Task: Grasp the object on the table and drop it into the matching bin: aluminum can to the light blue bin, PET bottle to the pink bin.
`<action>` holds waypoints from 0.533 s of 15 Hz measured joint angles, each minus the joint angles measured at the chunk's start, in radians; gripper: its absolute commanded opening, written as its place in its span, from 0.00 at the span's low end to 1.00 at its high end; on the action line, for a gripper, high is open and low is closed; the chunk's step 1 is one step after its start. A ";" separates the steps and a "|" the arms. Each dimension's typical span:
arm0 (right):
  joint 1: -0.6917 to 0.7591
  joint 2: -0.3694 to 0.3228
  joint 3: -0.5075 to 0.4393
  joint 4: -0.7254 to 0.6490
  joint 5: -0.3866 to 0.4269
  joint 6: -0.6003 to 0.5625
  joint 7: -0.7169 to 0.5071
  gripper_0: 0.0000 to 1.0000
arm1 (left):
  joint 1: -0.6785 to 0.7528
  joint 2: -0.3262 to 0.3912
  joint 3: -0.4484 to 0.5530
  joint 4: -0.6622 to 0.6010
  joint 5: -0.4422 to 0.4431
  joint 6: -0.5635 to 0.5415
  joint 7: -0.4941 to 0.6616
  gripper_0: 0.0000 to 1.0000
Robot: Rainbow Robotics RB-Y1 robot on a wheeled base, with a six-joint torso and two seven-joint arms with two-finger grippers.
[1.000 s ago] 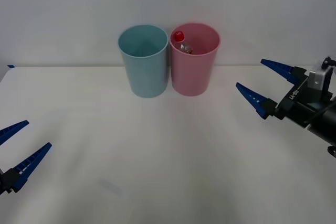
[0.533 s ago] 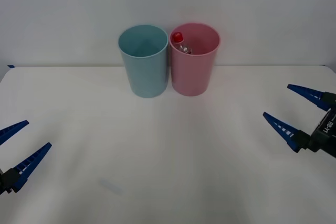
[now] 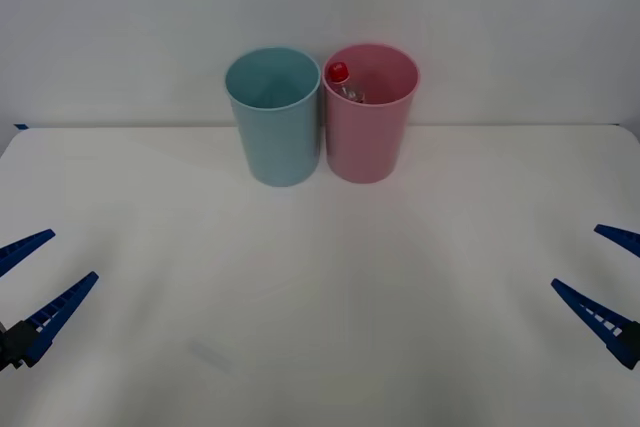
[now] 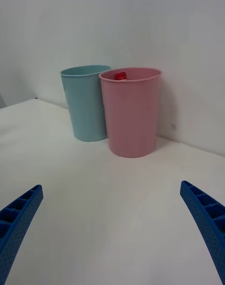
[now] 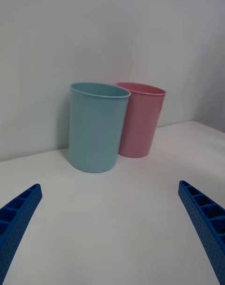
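Bottle in the pink bin, both hands empty.

You see the PET bottle (image 3: 341, 78) inside the pink bin (image 3: 370, 137), red cap at its rim, touching the light blue bin (image 3: 277, 137), upper centre of the tabletop (image 3: 320, 277). Your left hand (image 3: 27, 287) lower left and right hand (image 3: 612, 282) lower right hover with fingers apart.

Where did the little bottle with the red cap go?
The PET bottle is inside the pink bin, leaning against its left wall, right beside the light blue bin.
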 measured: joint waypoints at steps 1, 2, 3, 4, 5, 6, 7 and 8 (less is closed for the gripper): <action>0.016 0.001 -0.003 0.000 -0.008 -0.004 0.000 1.00 | 0.000 0.000 0.000 0.000 0.000 0.000 0.000 1.00; 0.026 0.001 -0.004 0.000 -0.011 -0.008 0.002 1.00 | 0.000 0.000 0.000 0.000 0.000 0.000 0.000 1.00; 0.032 0.001 -0.005 0.000 -0.012 -0.010 0.004 1.00 | 0.000 0.000 0.000 0.000 0.000 0.000 0.000 1.00; 0.034 0.001 -0.006 0.001 -0.013 -0.012 0.007 1.00 | 0.000 0.000 0.000 0.000 0.000 0.000 0.000 1.00; 0.035 0.000 -0.008 0.000 -0.012 -0.013 0.012 1.00 | 0.000 0.000 0.000 0.000 0.000 0.000 0.000 1.00; 0.036 0.001 -0.010 0.000 -0.011 -0.013 0.018 1.00 | 0.000 0.000 0.000 0.000 0.000 0.000 0.000 1.00; 0.036 0.001 -0.010 0.000 -0.010 -0.013 0.019 1.00 | 0.000 0.000 0.000 0.000 0.000 0.000 0.000 1.00; 0.036 0.001 -0.010 0.000 -0.010 -0.013 0.020 1.00 | 0.000 0.000 0.000 0.000 0.000 0.000 0.000 1.00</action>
